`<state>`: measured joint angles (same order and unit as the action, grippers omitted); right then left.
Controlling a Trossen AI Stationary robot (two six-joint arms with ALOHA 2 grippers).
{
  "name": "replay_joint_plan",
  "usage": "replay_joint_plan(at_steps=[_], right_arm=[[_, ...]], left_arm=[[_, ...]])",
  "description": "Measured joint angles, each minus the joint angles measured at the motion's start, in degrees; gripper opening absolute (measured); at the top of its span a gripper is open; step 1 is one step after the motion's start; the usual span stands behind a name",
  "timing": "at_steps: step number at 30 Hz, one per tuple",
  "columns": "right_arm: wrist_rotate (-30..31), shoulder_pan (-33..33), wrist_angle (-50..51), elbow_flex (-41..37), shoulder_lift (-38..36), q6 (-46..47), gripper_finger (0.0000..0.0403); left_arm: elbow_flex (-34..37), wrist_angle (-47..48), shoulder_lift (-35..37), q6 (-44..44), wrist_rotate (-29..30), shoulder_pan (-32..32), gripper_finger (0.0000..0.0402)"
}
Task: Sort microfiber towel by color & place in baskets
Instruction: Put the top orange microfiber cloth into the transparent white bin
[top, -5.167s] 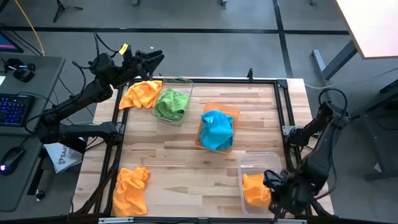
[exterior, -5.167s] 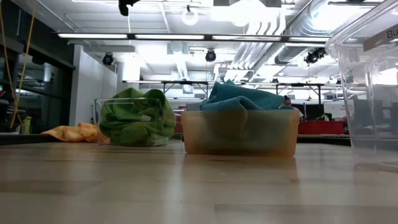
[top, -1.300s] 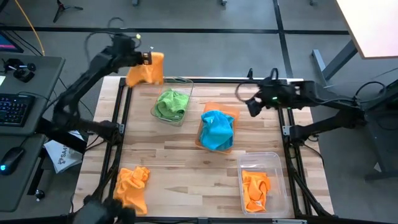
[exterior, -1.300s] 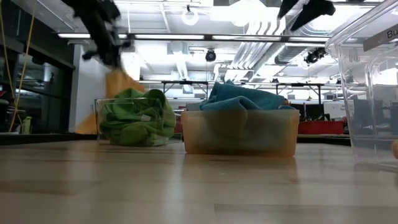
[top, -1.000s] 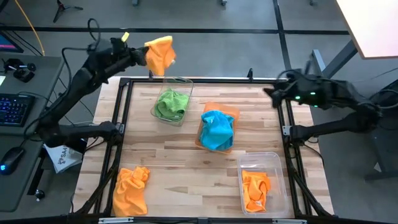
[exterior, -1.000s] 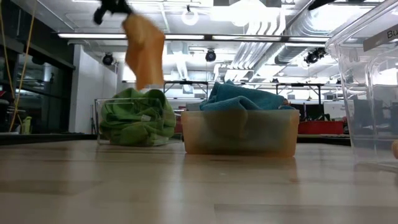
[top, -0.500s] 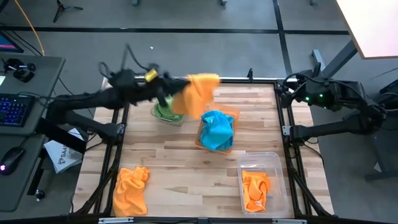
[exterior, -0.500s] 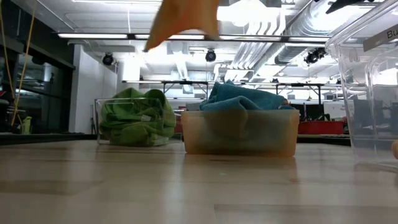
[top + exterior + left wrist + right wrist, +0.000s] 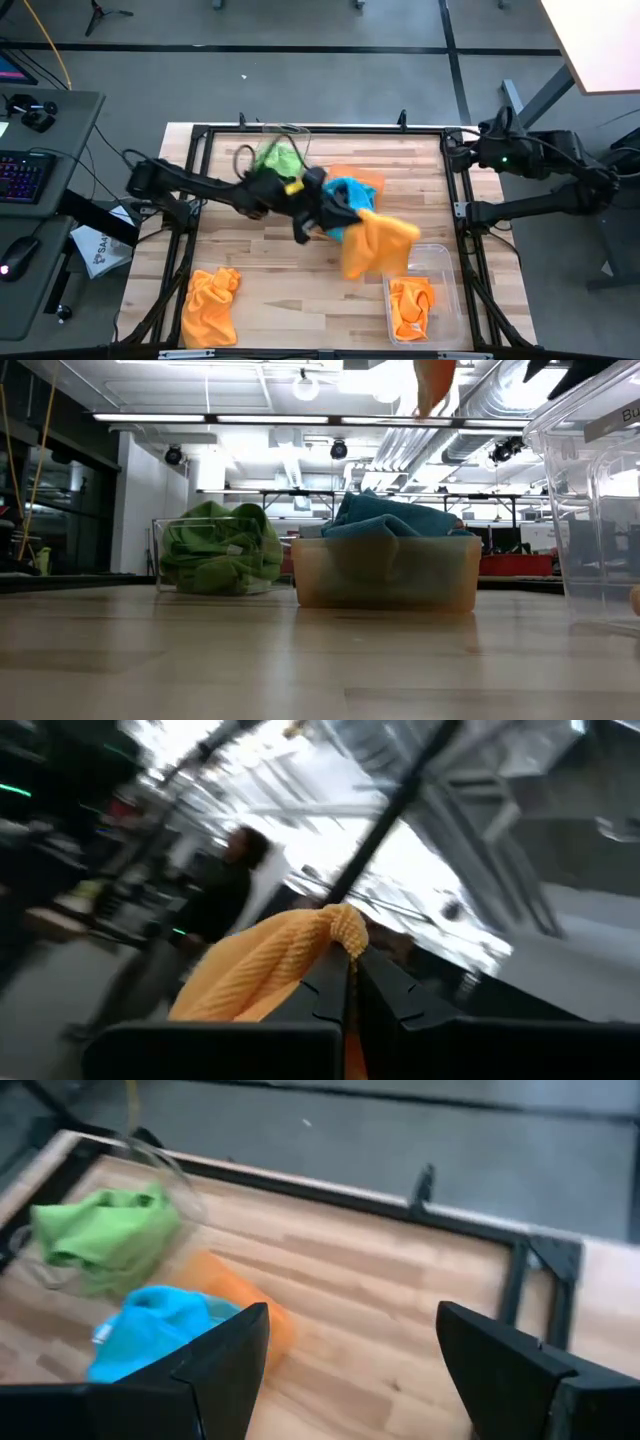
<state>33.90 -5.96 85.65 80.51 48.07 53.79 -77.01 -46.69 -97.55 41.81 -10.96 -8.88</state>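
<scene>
My left gripper [image 9: 350,215] reaches from the left side over the table's middle, shut on an orange microfiber towel [image 9: 377,245], also seen in the low view [image 9: 435,385]. The towel hangs in the air beside the near-right clear basket [image 9: 440,262], which holds another orange towel [image 9: 410,305]. A green towel [image 9: 278,157] fills the far clear basket. A blue towel [image 9: 350,195] lies in the orange basket [image 9: 352,176]. A third orange towel [image 9: 210,305] lies on the table at the near left. My right gripper [image 9: 350,1350] stands open over the far right edge. My left gripper pinches a bunched fold of the orange towel [image 9: 338,925] between its two fingertips [image 9: 385,985], coming from the table's left. The rest of the cloth [image 9: 380,250] trails slack beyond the fingers, lifted clear of the table and the baskets.
A black metal frame [image 9: 330,128] runs round the wooden tabletop. Bare wood [image 9: 270,270] lies between the near-left orange towel and the near-right basket. A desk with a keyboard [image 9: 25,175] stands off the table's left. My right arm [image 9: 540,160] stays along the right rim.
My left gripper has swung from beyond the table's far left corner toward the near right, passing over the green and blue towels. The orange towel has travelled with it, clear of the table, and now hangs beside the near-right basket.
</scene>
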Motion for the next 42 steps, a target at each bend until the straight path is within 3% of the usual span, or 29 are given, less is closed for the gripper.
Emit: replay_joint_plan(at_steps=[5, 14, 20, 27, 34, 42], right_arm=[[0.0, -0.02, 3.67, 0.0, 0.55, 4.17, 0.0284], [0.95, -0.02, 3.26, 0.0, 0.66, 1.34, 0.0284], [1.15, 0.0, 3.32, 0.0, 0.68, -0.23, 0.0284], [1.23, 0.0, 3.34, 0.0, 0.66, -1.36, 0.0284], [2.07, -0.01, 3.32, 0.0, 0.66, -2.42, 0.0284], [2.4, -0.01, 3.19, 0.0, 0.68, -2.25, 0.0284]], left_arm=[[-11.95, 0.17, -9.82, -0.93, -3.78, -2.58, 0.0], [-37.39, 0.44, -28.01, -2.03, -3.16, -3.52, 0.0], [-48.89, 0.59, -38.14, -1.72, -3.18, -3.58, 0.0], [-50.64, 0.88, -43.93, 5.31, -2.81, -5.89, 0.0], [-50.66, 9.8, -45.43, 5.92, 7.27, -9.16, 0.0005], [-50.7, 21.72, -45.41, 1.31, 11.0, -10.06, 0.0058]])
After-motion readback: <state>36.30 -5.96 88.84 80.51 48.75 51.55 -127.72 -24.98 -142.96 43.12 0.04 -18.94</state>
